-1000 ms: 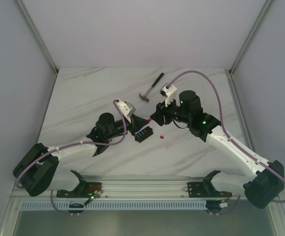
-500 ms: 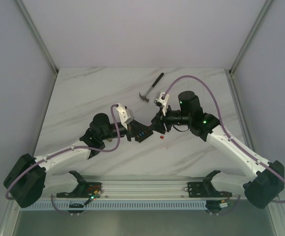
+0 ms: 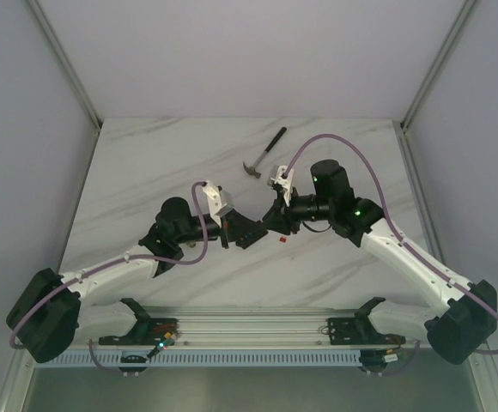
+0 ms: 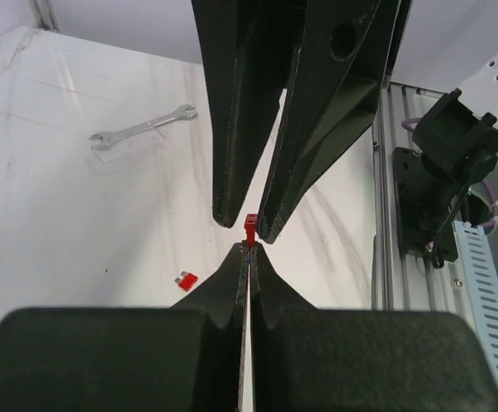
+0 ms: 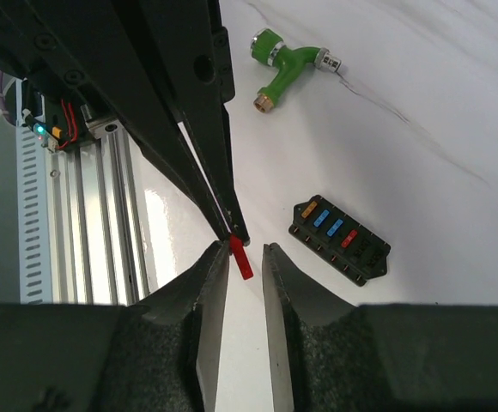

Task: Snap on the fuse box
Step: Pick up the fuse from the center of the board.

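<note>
Above the table (image 3: 146, 172), the left end effector (image 4: 247, 251) clamps a red fuse (image 4: 250, 227) between parted jaws of the right end effector (image 5: 245, 249), the fuse box (image 5: 341, 239) not yet filled

A hammer (image 3: 264, 153) is lying far back on the marble surface (image 3: 146, 163). A wrench (image 4: 143, 128) is resting on clear plastic, a green T-shaped fitting (image 5: 290, 63) is lying apart, and a red fuse (image 4: 185, 279) is lying loose.
</note>
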You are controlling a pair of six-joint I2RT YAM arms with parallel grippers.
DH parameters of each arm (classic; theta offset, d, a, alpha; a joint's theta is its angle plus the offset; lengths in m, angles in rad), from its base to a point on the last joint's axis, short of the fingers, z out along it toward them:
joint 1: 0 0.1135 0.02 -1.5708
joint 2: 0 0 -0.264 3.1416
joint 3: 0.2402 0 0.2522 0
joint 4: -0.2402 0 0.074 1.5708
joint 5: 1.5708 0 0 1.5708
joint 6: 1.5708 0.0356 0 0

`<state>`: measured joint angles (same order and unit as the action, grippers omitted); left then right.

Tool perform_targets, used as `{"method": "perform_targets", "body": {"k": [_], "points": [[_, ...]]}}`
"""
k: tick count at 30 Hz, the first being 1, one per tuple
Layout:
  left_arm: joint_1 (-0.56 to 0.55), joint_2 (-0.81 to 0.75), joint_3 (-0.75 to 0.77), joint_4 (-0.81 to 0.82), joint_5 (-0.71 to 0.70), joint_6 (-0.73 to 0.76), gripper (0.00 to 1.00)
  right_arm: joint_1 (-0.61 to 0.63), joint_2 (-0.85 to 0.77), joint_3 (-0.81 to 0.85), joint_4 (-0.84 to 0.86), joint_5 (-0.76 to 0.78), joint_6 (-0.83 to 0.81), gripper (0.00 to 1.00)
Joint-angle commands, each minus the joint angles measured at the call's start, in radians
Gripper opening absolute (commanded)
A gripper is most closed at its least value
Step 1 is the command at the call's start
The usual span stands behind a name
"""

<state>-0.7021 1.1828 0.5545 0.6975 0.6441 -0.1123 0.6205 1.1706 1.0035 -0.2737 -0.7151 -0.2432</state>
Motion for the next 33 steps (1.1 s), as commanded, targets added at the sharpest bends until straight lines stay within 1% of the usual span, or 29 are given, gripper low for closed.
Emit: {"method": "perform_targets", "body": {"k": [1,2,8,11,13,14,16,18,21,22,24,28,33], "points": [[0.013,-0.007,0.005,0.082,0.042,-0.029,0.0,-0.005,-0.008,0.037,-0.007,-0.039,-0.025,0.27],[0.014,-0.006,0.0,0.094,0.043,-0.038,0.0,-0.005,-0.007,0.037,-0.007,-0.044,-0.027,0.26],[0.018,0.013,-0.001,0.117,0.05,-0.061,0.0,-0.004,-0.002,0.04,-0.009,-0.047,-0.031,0.1],[0.018,0.02,-0.002,0.118,0.046,-0.062,0.0,-0.005,-0.005,0.04,-0.011,-0.044,-0.033,0.07],[0.018,0.026,-0.004,0.116,0.039,-0.062,0.0,-0.005,-0.007,0.041,-0.009,-0.043,-0.033,0.0],[0.018,0.03,-0.004,0.113,0.032,-0.062,0.01,-0.005,-0.006,0.041,-0.008,-0.041,-0.032,0.0],[0.019,0.034,-0.005,0.104,0.017,-0.061,0.08,-0.005,-0.009,0.041,-0.008,-0.032,-0.031,0.0],[0.021,0.031,-0.015,0.094,-0.015,-0.055,0.18,-0.004,-0.007,0.041,-0.008,-0.004,-0.022,0.0],[0.023,0.009,-0.057,0.087,-0.116,-0.031,0.39,-0.005,0.005,0.044,-0.008,0.074,0.015,0.0],[0.024,0.002,-0.072,0.081,-0.155,-0.018,0.44,-0.005,0.013,0.047,-0.008,0.108,0.031,0.0],[0.024,-0.005,-0.1,0.068,-0.24,0.009,0.52,-0.005,0.034,0.056,-0.015,0.168,0.061,0.0],[0.024,0.014,-0.134,0.041,-0.367,0.042,0.61,-0.003,0.076,0.077,-0.038,0.273,0.115,0.0],[0.024,0.08,-0.166,0.073,-0.503,0.068,0.66,-0.004,0.118,0.082,-0.051,0.328,0.152,0.0]]}}
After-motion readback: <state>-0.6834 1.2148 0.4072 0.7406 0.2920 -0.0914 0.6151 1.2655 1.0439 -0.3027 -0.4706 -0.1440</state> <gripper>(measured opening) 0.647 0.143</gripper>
